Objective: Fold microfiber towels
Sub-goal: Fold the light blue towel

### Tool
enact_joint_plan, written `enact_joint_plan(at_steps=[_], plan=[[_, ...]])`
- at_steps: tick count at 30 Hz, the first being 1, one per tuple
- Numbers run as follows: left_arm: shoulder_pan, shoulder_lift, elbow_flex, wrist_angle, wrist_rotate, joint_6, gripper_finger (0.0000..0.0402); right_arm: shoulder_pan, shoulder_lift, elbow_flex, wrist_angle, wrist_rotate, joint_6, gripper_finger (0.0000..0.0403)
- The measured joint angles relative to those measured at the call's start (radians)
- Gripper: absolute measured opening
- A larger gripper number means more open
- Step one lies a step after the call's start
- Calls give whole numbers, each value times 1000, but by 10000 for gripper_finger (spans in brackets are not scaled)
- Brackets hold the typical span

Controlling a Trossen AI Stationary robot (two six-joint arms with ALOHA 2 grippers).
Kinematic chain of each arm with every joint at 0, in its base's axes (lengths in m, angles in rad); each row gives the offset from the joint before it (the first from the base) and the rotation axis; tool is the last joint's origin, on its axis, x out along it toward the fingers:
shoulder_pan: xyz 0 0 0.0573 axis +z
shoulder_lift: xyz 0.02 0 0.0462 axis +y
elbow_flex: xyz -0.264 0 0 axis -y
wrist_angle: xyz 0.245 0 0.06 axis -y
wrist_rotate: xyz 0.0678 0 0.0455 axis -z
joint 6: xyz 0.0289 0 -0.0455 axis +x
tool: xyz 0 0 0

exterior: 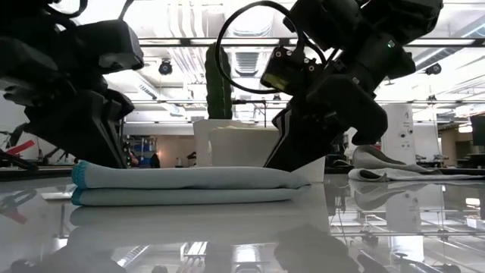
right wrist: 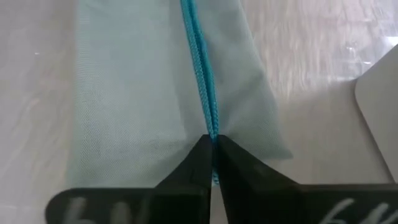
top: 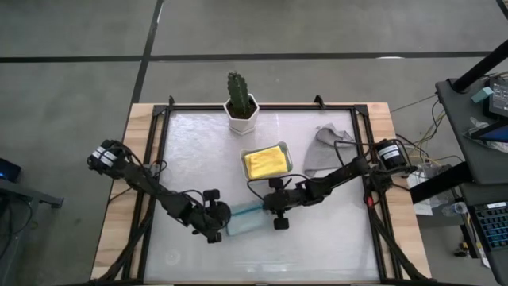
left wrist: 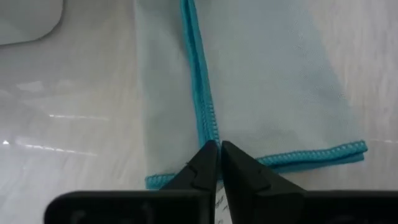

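A pale teal microfiber towel [top: 244, 220] with a bright turquoise hem lies folded flat on the glossy white table [top: 317, 246] — near its front middle. The left gripper [left wrist: 218, 154] pinches the hemmed edge at one end, the right gripper [right wrist: 210, 144] at the other — both sets of fingers closed tight on the cloth.

Folded pale teal towel [top: 244, 219], mid-table.

The pale teal towel [left wrist: 273, 81] is soft matt cloth with a fine nap and a brighter stitched thread edging. The table top [top: 317, 238] looks glossy and smooth, mirroring the towel, with a bare wooden border. The tray [top: 246, 156] is smooth white plastic; the yellow towel [top: 265, 161] is fuzzy cloth.
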Motion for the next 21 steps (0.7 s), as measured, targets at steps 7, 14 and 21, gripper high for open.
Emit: enact_joint_plan(at_steps=[7, 14, 21], plan=[[0, -41, 5, -79, -47, -2, 0, 0, -15, 1, -1, 1, -6, 9], [1, -30, 3, -122, -99, -13, 0, 0, -28, 1, -1, 50, -6, 9], [2, 6, 2, -116, -114, -30, 0, 0, -29, -5, -4, 88, -6, 9]])
